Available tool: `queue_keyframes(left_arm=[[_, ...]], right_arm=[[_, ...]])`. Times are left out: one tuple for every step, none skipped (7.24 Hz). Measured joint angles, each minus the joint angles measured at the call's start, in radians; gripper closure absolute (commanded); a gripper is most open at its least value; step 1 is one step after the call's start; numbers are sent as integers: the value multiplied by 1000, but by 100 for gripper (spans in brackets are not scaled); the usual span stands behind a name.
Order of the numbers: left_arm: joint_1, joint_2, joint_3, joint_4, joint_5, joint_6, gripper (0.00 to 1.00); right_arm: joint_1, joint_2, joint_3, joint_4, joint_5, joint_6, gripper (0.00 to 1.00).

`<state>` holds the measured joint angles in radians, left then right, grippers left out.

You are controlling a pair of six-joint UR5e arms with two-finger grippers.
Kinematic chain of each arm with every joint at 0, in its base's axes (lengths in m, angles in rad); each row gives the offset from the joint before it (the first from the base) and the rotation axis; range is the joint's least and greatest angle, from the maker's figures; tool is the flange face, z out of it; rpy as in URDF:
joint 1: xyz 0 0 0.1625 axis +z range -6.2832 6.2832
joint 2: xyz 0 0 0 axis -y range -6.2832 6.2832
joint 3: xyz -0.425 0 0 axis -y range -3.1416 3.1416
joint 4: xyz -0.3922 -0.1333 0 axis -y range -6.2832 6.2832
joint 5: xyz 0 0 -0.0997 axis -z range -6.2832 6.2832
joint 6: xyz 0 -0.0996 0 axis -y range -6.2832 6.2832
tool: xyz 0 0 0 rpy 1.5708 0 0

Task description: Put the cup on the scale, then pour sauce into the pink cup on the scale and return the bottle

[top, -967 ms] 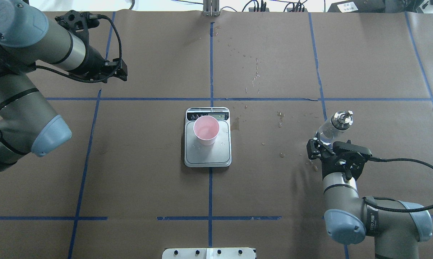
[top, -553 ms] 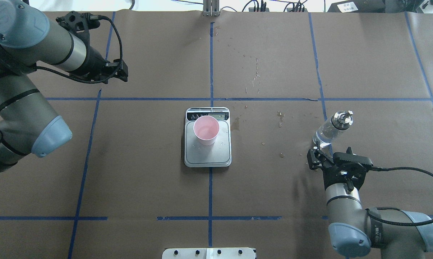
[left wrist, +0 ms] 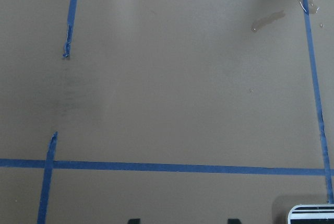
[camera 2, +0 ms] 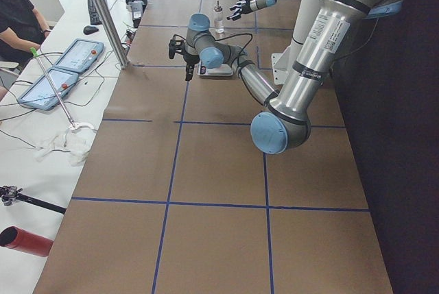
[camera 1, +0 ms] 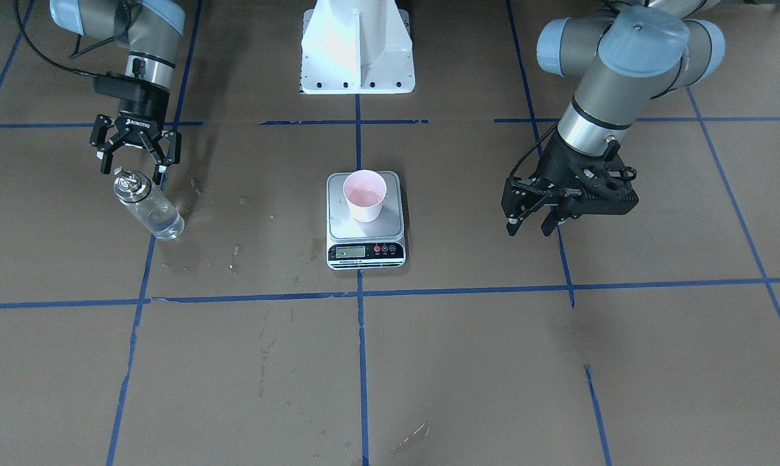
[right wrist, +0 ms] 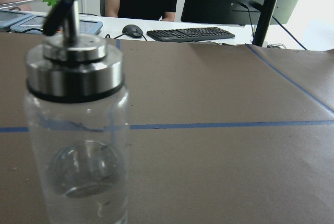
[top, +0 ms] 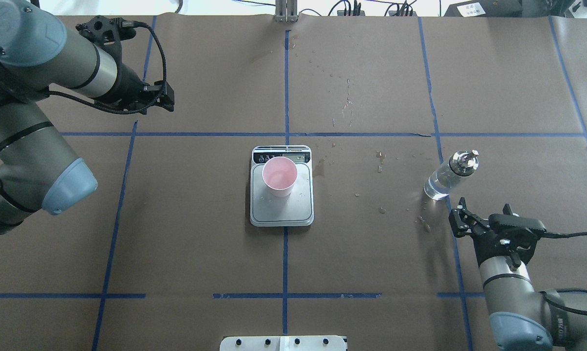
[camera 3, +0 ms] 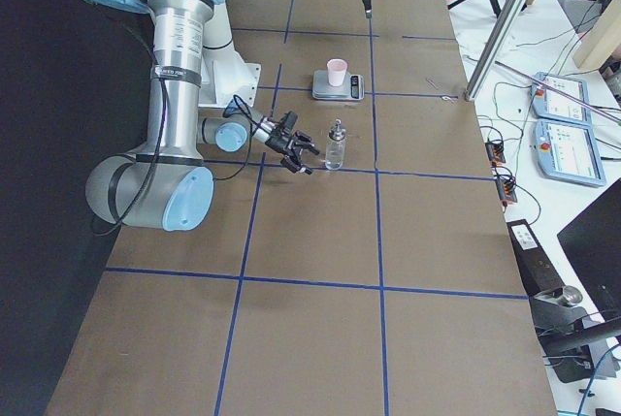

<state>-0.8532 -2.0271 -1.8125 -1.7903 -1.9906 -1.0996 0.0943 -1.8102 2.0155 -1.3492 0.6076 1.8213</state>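
Gaping wide and empty, right gripper (camera 1: 135, 160) just behind the bottle (camera 1: 149, 208), bottle upright on the table (camera 1: 428, 362), clear of the fingers, a little clear sauce (right wrist: 86, 195) inside, cup (camera 1: 364, 195) on the scale (camera 1: 391, 223) mid-table, left gripper (camera 1: 529, 226) farther off, spread open, holding nothing.

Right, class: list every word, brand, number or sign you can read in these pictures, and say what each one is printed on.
"ROBOTIQ": white lettering on the body of the right gripper, front-facing view.
Display and button marks on the scale: too small to read.
Left arm sticker: too small to read.
White label beyond the table's far edge, overhead view: blurred, unreadable.
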Motion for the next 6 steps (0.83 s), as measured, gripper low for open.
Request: queue_keyframes(left_arm=[[0,1,-1,0,0,0,36],[2,2,-1,0,0,0,36],[4,2,2,0,0,2,37],[5,4,9,-2,0,10,37],[6,5,22,-4,0,37,37],[6,7,39,-7,-1,93,37]], right_arm=[[1,-48,-2,68,0,-14,0],[2,-80,-8,116,2,-29,0],[6,-97,-22,153,5,-50,0],[20,-106,-56,207,8,-87,0],[48,-111,-115,310,16,-147,0],[89,-113,-198,471,36,-248,0]])
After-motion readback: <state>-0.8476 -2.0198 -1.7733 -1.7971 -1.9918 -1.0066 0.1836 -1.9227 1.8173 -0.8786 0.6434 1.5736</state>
